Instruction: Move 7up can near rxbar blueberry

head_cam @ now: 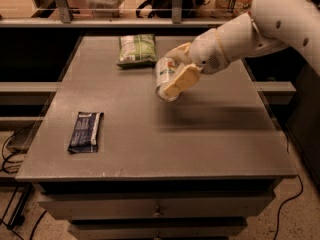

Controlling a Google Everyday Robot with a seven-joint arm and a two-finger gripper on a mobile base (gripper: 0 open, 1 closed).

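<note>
The 7up can [163, 73] is silver and green, held tilted in my gripper [172, 74], which is shut on it above the middle of the grey table [200, 134]. A cream finger [179, 80] covers the can's right side. The rxbar blueberry [86, 131], a flat navy wrapper with a white strip, lies at the table's front left, well to the left of and nearer than the can. My white arm reaches in from the upper right.
A green-and-white snack bag [137, 49] lies at the back of the table, just left of the gripper. A shelf with rails and boxes runs behind the table. Drawers sit under the tabletop; cables lie on the floor at both sides.
</note>
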